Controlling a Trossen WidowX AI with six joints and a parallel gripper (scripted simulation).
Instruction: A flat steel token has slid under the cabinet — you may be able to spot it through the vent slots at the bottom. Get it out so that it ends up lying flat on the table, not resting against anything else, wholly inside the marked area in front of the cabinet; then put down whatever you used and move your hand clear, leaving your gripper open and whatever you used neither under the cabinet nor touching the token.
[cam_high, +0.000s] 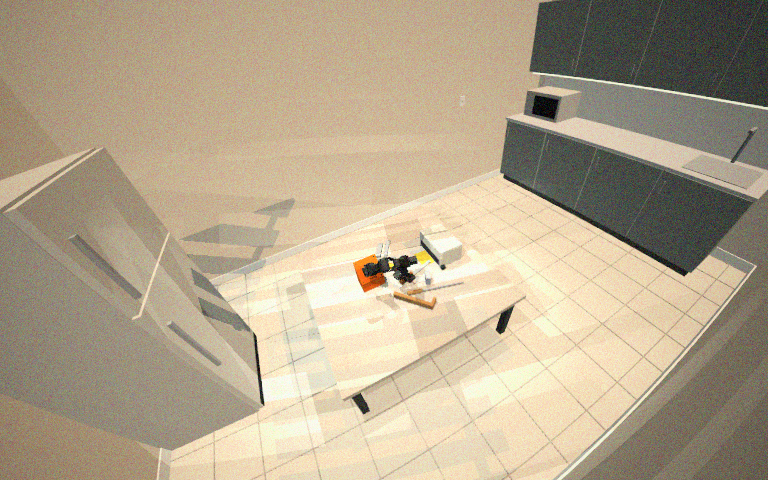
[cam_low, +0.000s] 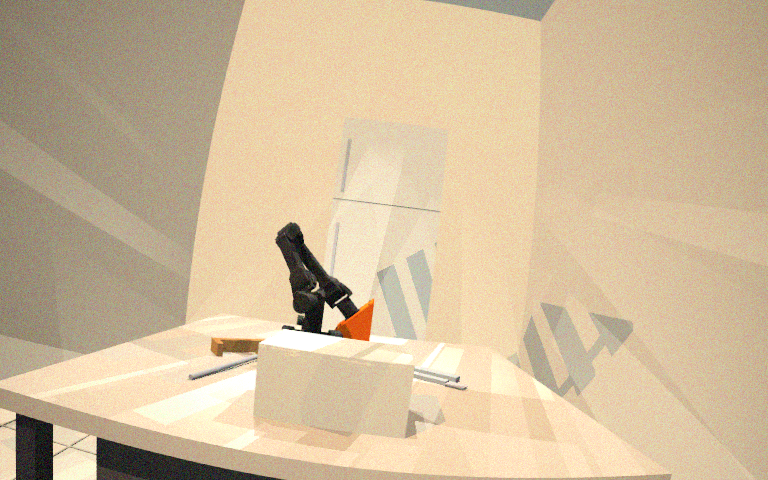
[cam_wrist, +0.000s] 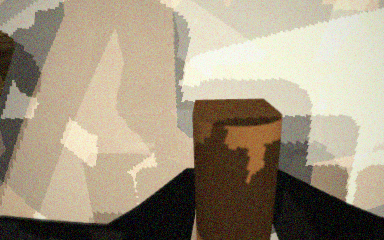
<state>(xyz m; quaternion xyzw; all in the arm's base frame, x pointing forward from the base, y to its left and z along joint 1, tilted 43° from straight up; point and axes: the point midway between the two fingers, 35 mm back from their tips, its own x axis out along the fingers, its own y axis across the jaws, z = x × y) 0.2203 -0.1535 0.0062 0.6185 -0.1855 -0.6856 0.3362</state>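
In the wrist view my gripper (cam_wrist: 230, 177) is shut on a brown wooden handle (cam_wrist: 235, 150), whose squared end sticks out past the fingers. In the top and exterior views my arm reaches from its base at an orange piece (cam_high: 365, 278) (cam_low: 360, 325) toward the cabinet; the fingertips are hidden there. The white cabinet (cam_high: 447, 247) (cam_low: 334, 390) stands on the table. The yellow marked area (cam_high: 423, 257) lies in front of it, partly covered by the arm in the top view. The token is not visible.
A wooden hooked piece (cam_high: 415, 300) (cam_low: 235, 345) and a thin grey rod (cam_high: 448, 285) (cam_low: 223, 367) lie on one side of the arm. Pale bars (cam_high: 384, 249) (cam_low: 438, 374) lie on the other side. A small grey block (cam_high: 428, 279) stands near the arm's gripper.
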